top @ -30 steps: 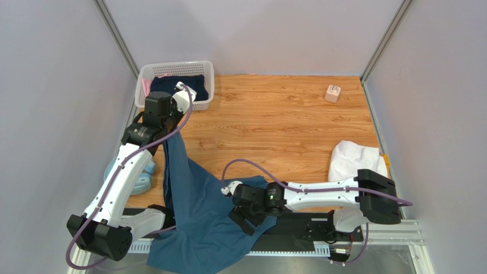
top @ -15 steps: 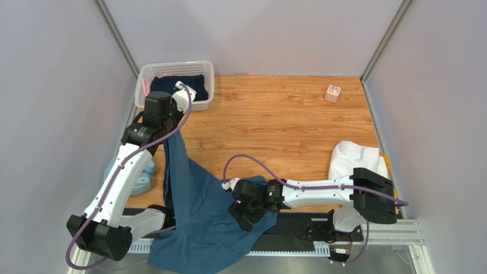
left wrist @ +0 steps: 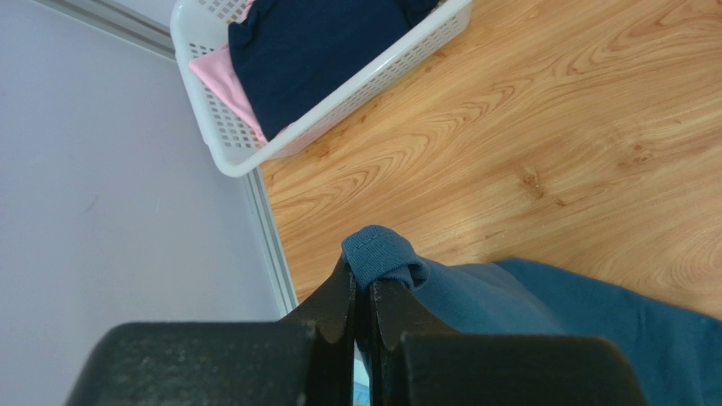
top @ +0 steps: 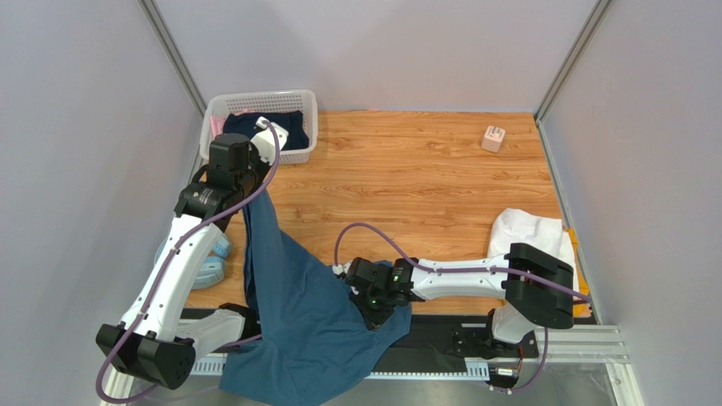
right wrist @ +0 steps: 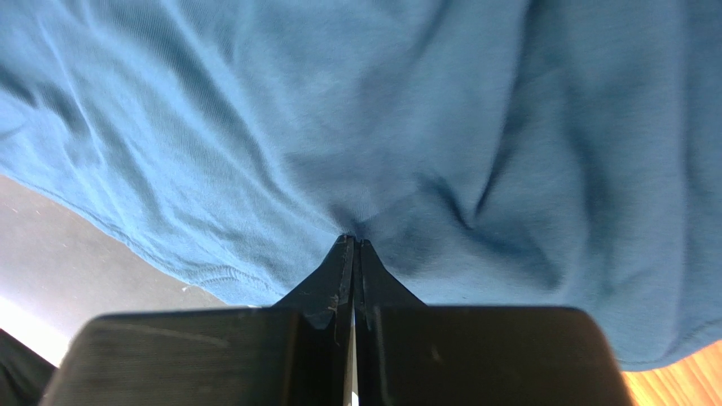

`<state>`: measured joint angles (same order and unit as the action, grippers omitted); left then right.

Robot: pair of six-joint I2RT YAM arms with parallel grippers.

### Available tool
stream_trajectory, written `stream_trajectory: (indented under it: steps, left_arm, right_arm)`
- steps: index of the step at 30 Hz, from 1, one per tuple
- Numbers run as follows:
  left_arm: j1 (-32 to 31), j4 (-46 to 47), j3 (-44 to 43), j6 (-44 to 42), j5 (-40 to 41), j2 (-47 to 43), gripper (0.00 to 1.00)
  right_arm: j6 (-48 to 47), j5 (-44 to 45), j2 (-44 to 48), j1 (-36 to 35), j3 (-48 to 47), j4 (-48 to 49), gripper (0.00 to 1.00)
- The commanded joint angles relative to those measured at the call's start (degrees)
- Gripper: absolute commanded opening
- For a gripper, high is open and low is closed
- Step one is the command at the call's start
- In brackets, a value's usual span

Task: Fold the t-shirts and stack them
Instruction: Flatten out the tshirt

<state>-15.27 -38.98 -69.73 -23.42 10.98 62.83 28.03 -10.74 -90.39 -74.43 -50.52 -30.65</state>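
Flanking teal t-shirt (top: 297,309) sit basket (top: 258,95) — and white t-shirt (top: 524,235).

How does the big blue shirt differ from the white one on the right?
The teal shirt is dark, the white shirt pale. The teal shirt sprawls crumpled, pinched by the left gripper and right gripper; the white shirt lies compact and untouched. Both are soft cloth.

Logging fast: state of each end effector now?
Left end effector: closed, pinching the teal-blue cotton t-shirt by its hem.
Right end effector: closed on a fold of the same shirt.
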Motion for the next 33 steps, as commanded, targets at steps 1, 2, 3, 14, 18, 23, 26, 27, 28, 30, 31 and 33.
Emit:
stream_trajectory:
  steps: [1,2,3,14,18,23,26,27,28,30,31,33]
  left_arm:
    - [0.2,0.9,-1.5,0.7,-0.3,-2.4,0.0]
    - [0.2,0.8,-1.7,0.7,-0.9,-2.6,0.0]
    - [0.2,0.4,-1.9,1.1,-1.2,-2.7,0.0]
    - [0.2,-3.2,-5.3,5.0,-8.0,-4.2,0.0]
    - [0.2,-3.2,-5.4,5.1,-9.0,-4.4,0.0]
    - [0.2,-1.9,-3.8,4.6,-8.9,-3.2,0.0]
    - [0.2,-0.7,-1.6,3.6,-8.4,-3.1,0.0]
    - [0.2,-0.4,-1.0,3.2,-8.3,-2.9,0.0]
    - [0.2,-0.1,0.0,3.2,-8.6,-2.8,0.0]
    - [0.2,0.6,1.0,3.2,-9.0,-2.8,0.0]
    - [0.2,0.9,1.5,3.4,-9.1,-2.7,0.0]
    - [0.2,1.0,1.9,3.6,-9.3,-2.5,0.0]
  right_arm:
    - [1.9,3.2,3.5,4.1,-0.2,-1.2,0.0]
    - [2.1,4.2,6.9,7.7,0.4,-2.9,0.0]
    - [2.1,5.2,9.2,10.1,0.8,-3.7,0.0]
    - [-5.1,6.0,13.6,50.3,-7.7,-6.0,0.0]
    - [-4.7,7.2,5.5,54.7,-12.0,-5.7,0.0]
    - [-6.4,15.0,-0.4,54.1,-19.7,-9.1,0.25]
    - [-8.2,20.5,5.3,49.6,-20.9,-11.4,0.92]
    - [-8.7,21.5,7.1,47.6,-20.8,-12.1,1.0]
    - [-9.2,23.6,9.0,42.9,-20.7,-13.9,1.0]
    - [-9.1,25.8,14.6,37.4,-19.8,-17.3,1.0]
    - [-8.5,25.5,16.5,31.9,-19.1,-18.5,1.0]
    - [-5.5,23.7,21.0,23.3,-15.8,-20.8,1.0]
